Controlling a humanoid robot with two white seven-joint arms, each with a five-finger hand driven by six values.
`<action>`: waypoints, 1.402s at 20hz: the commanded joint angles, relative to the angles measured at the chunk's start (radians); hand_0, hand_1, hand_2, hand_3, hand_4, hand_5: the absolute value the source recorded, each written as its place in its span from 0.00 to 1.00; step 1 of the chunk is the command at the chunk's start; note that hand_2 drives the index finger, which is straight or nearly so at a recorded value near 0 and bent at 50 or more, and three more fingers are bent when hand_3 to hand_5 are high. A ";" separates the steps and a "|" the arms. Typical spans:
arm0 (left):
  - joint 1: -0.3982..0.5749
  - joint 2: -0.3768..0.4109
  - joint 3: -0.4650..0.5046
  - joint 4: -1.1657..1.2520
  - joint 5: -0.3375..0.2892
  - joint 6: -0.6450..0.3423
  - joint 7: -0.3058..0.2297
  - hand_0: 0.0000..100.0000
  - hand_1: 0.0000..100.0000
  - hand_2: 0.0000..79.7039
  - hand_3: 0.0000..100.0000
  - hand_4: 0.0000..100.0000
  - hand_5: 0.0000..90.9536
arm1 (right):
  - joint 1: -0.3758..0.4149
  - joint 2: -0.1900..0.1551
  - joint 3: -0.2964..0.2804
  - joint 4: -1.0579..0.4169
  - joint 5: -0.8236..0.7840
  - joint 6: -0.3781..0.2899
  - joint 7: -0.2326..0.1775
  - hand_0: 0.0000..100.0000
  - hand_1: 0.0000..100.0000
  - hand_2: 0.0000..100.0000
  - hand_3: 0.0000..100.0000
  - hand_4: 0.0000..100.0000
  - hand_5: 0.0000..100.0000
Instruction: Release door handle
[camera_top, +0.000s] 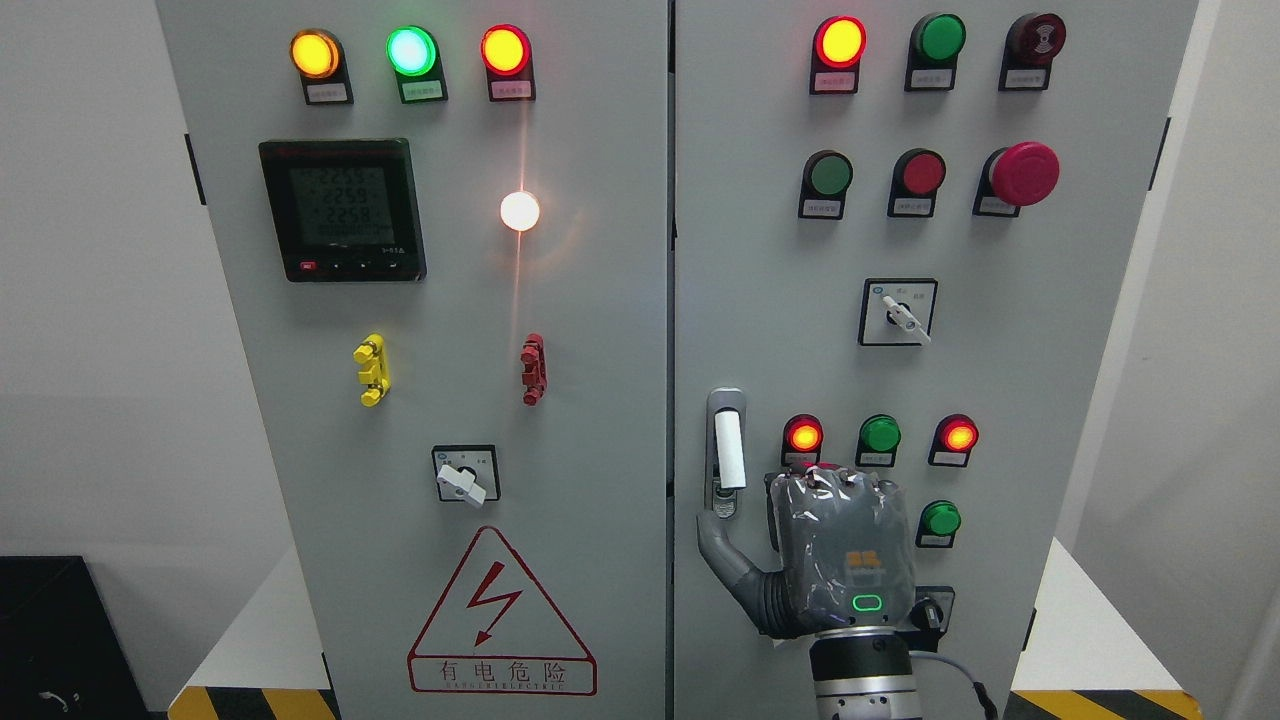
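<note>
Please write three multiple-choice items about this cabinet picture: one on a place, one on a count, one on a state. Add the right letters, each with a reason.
1. Where is the robot's grey right hand?
A. over the warning triangle
B. before the grey right door, lower right of the white bar door handle
C. over the digital meter

2. How many round lamps glow in the top row of the grey left door?
A. one
B. two
C. three

3. The round green lamp atop the right door is:
A. glowing
B. dark
C. hidden by the hand

Answers:
1 B, it shows beside and below the handle.
2 C, amber, green and red all glow.
3 B, it looks dull beside the bright red lamp.
</note>
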 joint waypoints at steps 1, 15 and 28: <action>0.020 0.000 -0.001 0.000 0.000 0.000 0.000 0.12 0.56 0.00 0.00 0.00 0.00 | -0.020 0.001 -0.017 0.034 -0.001 0.000 0.004 0.25 0.32 1.00 1.00 0.98 1.00; 0.020 0.000 0.000 0.000 0.000 0.000 0.000 0.12 0.56 0.00 0.00 0.00 0.00 | -0.040 0.001 -0.018 0.043 -0.006 0.000 0.004 0.26 0.29 1.00 1.00 0.98 1.00; 0.020 0.000 0.000 0.000 0.000 0.000 0.000 0.12 0.56 0.00 0.00 0.00 0.00 | -0.060 0.001 -0.018 0.048 -0.007 0.000 0.004 0.28 0.27 1.00 1.00 0.98 1.00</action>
